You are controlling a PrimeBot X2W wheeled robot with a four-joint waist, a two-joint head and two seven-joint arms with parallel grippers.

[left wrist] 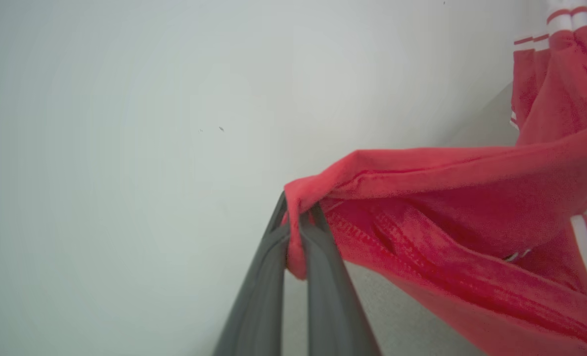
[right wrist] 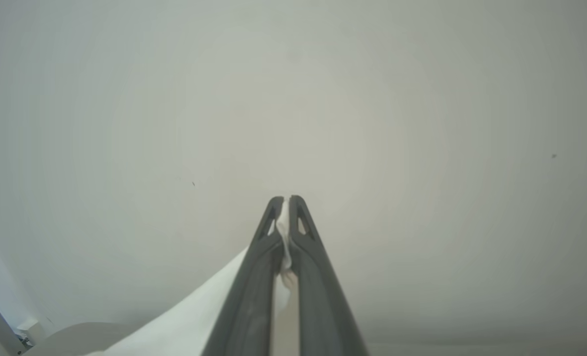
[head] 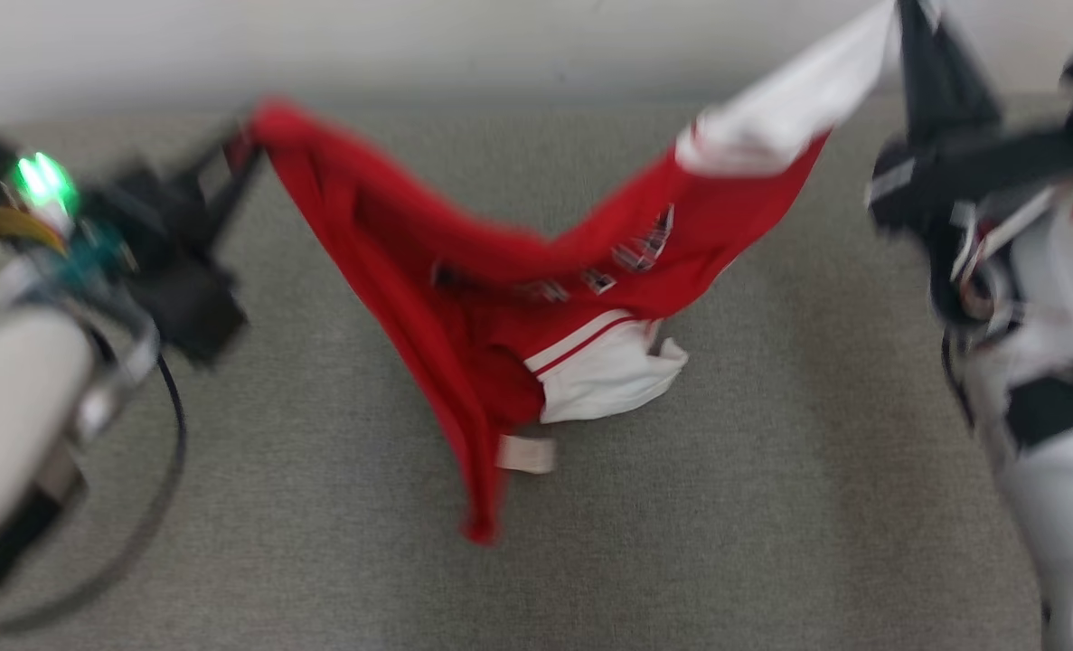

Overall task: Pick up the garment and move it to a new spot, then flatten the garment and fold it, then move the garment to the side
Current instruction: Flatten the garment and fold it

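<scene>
Garment (head: 500, 298): red jersey-type top, white sleeves, striped trim, dark lettering across the front. It hung slung between the two grippers over the middle of the grey fabric-covered surface (head: 771, 470), sagging in a deep V. The lowest fold pointed toward the near edge; blur hid whether it touched the surface.

Handling, judged: light, limp knit with no stiffness. It drapes and bunches under its own weight and swings when carried. Not fragile, and not slippery in a pinch. Holds are best taken at hems, shoulder seams or cuffs, where the cloth is doubled. Two holds set wide apart should spread it flat.

Left gripper (head: 242, 149): jaws closed on a bunched red edge (left wrist: 295, 232), toward the back-left corner. The fold was pinched near the tips.

Right gripper (head: 907, 23): jaws closed on the white sleeve (head: 780, 117), high over the back-right corner. A thin ridge of white cloth showed between the fingers (right wrist: 286, 207).

The second white sleeve (head: 604, 371) dangled loose below the lettering. A pale wall (head: 500, 45) stood behind the back edge.
</scene>
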